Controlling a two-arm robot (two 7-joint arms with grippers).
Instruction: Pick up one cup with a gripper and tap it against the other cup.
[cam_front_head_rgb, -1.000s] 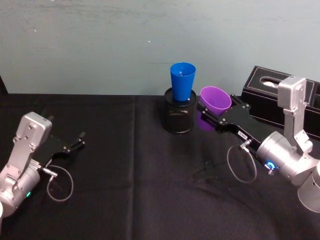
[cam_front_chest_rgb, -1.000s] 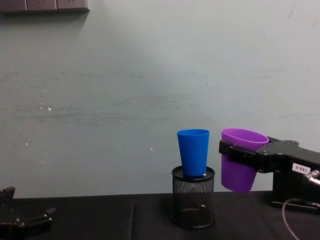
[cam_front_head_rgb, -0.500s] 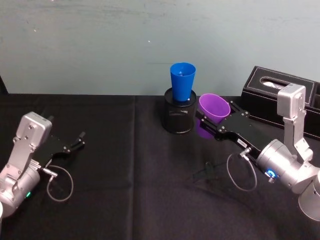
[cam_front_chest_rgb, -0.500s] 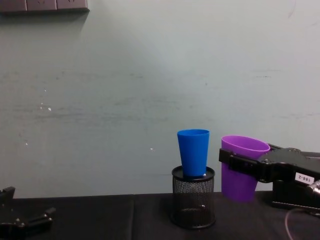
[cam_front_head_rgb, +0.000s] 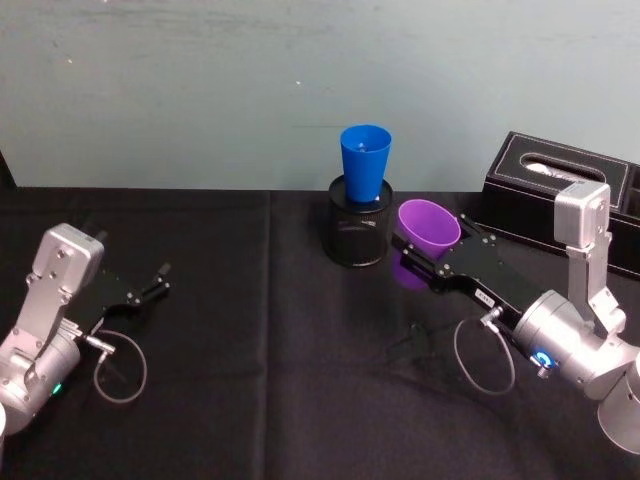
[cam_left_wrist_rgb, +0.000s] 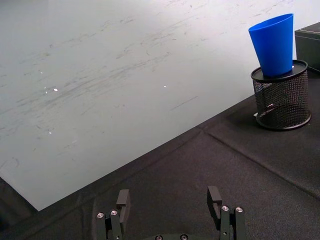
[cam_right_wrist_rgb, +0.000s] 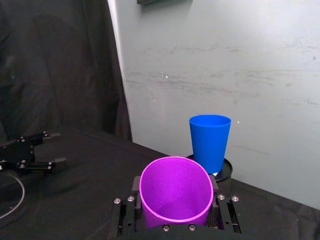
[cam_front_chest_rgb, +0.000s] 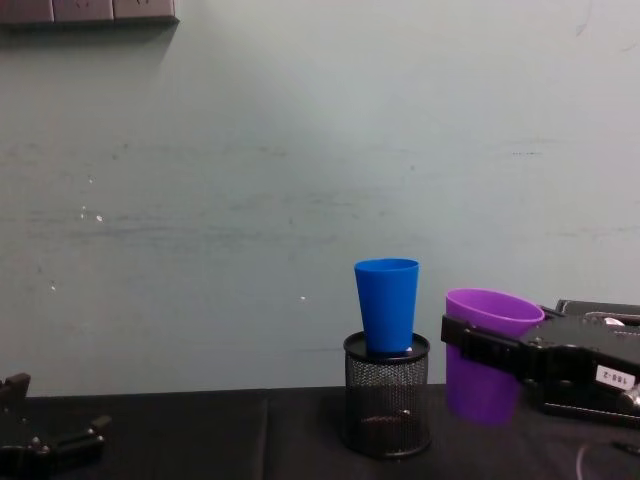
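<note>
Tablecloth (cam_front_head_rgb: 250, 320) black, wall (cam_front_head_rgb: 200, 90) pale teal, right pincer (cam_front_head_rgb: 432, 234) pinching purple cup (cam_front_chest_rgb: 482, 385), left pincer (cam_front_head_rgb: 157, 281) spread.

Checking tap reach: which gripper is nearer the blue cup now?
Right. The right gripper, holding the purple cup, sits just beside the blue cup on its mesh holder. The left gripper sits open, far off to the left.

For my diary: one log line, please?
right gripper shut on purple cup | blue cup on mesh holder, apart | left gripper parked, open
</note>
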